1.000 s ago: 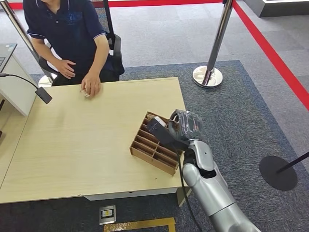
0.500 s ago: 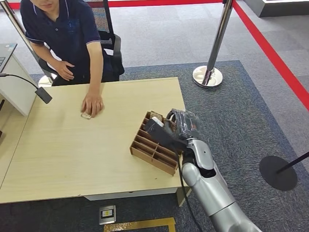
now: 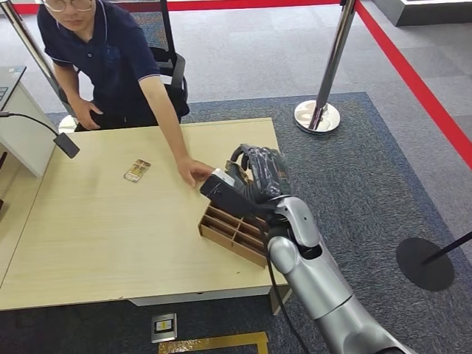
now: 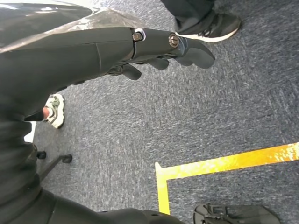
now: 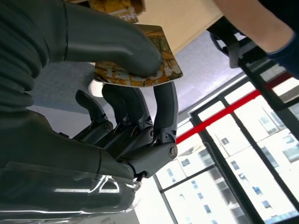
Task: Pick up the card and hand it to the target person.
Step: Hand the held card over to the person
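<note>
Pale wood grain covers the desk [image 3: 111, 228], where a brown slotted tray [image 3: 234, 232] sits near the robot's right-hand edge. Above the tray's far end the right hand [image 3: 253, 177] is raised, and the right wrist view shows it pinching a card [image 5: 141, 65] printed in yellow and brown between the thick grey thumb on one face and the darker fingers [image 5: 166, 112] underneath, the card lying flat in the grip. In the head view the card appears as a yellow-brown patch by the fingers, though it is too small there to read any print. A person [image 3: 105, 59] in a dark blue polo shirt sits at the far side of the desk and stretches one arm across it; that person's hand [image 3: 195, 171] lies on the desk just beside the robot's fingers and the held card, and whether it touches them is hard to say. A second, small card [image 3: 137, 170] lies flat on the desk farther to the left, well apart from the tray. The left hand [image 4: 155, 49] hangs over grey-blue carpet [image 4: 218, 112] crossed by a yellow line [image 4: 225, 163], its fingers stretched out nearly straight and slightly apart, holding nothing. A chrome stanchion [image 3: 325, 81] stands on the carpet beyond the desk's far corner.
</note>
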Tool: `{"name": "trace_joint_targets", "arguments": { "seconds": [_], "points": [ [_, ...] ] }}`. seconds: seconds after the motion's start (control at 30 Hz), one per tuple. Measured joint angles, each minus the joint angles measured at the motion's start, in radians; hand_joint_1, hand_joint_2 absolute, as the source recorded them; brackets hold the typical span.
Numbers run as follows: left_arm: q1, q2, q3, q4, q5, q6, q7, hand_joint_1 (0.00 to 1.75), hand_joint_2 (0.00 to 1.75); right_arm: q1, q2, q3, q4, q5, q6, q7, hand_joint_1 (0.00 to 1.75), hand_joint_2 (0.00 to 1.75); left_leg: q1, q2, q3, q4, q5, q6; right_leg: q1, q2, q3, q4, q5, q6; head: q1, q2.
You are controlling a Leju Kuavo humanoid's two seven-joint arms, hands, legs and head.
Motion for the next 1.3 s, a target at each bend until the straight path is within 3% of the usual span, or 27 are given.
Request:
{"name": "trace_joint_targets", "arguments": {
  "seconds": [0.37, 0.83, 1.3],
  "points": [
    [-0.006, -0.001, -0.013, 0.000, 0.001, 0.004, -0.001, 0.00, 1.75, -0.069, 0.055, 0.138, 0.084, 0.030, -0.096, -0.128, 1.50, 1.75, 0.000, 0.000, 0.000, 0.000, 0.000, 0.000, 0.000, 0.000, 0.000, 0.000, 0.000, 0.000, 0.000, 0.000],
    [-0.007, -0.006, -0.013, 0.000, 0.014, 0.022, 0.009, 0.00, 1.75, -0.102, 0.116, 0.233, 0.310, -0.008, -0.109, -0.140, 1.47, 1.75, 0.000, 0.000, -0.001, 0.000, 0.000, 0.000, 0.000, 0.000, -0.001, 0.000, 0.000, 0.000, 0.000, 0.000],
    [-0.006, -0.007, -0.012, 0.000, 0.019, 0.027, 0.010, 0.00, 1.75, -0.113, 0.128, 0.248, 0.380, -0.018, -0.127, -0.130, 1.44, 1.75, 0.000, 0.000, -0.001, 0.000, 0.000, 0.000, 0.000, 0.000, -0.001, 0.000, 0.000, 0.000, 0.000, 0.000]
  ]
}}
